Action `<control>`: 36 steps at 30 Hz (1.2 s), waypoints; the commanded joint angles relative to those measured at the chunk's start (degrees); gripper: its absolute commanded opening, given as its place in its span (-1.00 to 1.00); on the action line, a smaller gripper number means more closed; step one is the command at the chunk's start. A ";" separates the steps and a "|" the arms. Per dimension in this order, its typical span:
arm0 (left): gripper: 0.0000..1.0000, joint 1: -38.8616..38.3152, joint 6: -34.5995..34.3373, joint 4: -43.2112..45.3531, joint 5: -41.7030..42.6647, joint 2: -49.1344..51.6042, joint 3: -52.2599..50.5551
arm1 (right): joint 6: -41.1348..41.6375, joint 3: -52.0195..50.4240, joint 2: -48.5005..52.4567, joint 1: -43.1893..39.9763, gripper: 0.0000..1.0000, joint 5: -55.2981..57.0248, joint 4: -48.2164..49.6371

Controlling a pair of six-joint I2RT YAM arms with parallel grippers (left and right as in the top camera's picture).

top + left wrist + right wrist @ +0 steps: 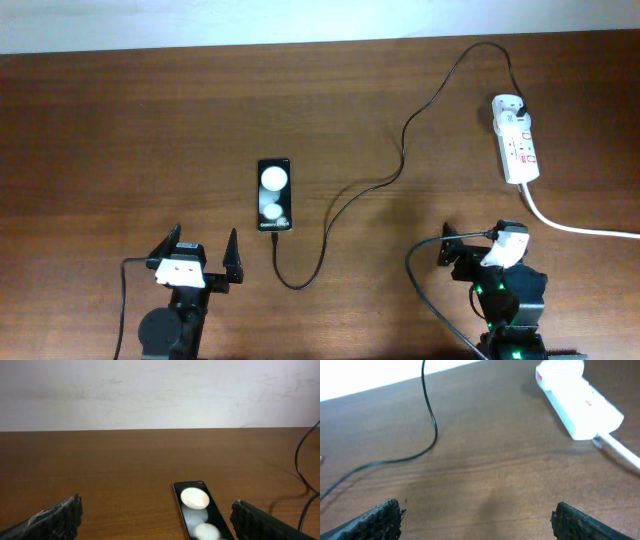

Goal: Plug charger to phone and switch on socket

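Note:
The black phone [273, 194] lies flat on the table with two white spots on its face; it also shows in the left wrist view [197, 515]. The thin black charger cable [402, 150] runs from a black plug [521, 106] at the far end of the white socket [517, 140], loops, and its tip touches the phone's near end [275, 239]. My left gripper [200, 250] is open and empty just in front and left of the phone [157, 522]. My right gripper [478, 238] is open and empty in front of the socket [580, 402], over bare wood [477, 520].
The socket's thick white cord [575, 227] runs off to the right edge and shows in the right wrist view [620, 450]. The cable [432, 425] crosses the table between the two arms. A pale wall bounds the far table edge [160, 395].

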 commanded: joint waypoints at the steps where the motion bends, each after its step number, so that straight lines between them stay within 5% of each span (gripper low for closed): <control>1: 0.98 0.09 0.70 -0.42 -0.59 -0.33 -0.13 | -0.39 -0.28 -2.82 0.57 0.97 -0.11 -0.39; 36: 0.98 0.09 0.70 -0.42 -0.59 -0.33 -0.13 | -0.66 -0.28 -18.23 2.38 0.97 0.13 -0.46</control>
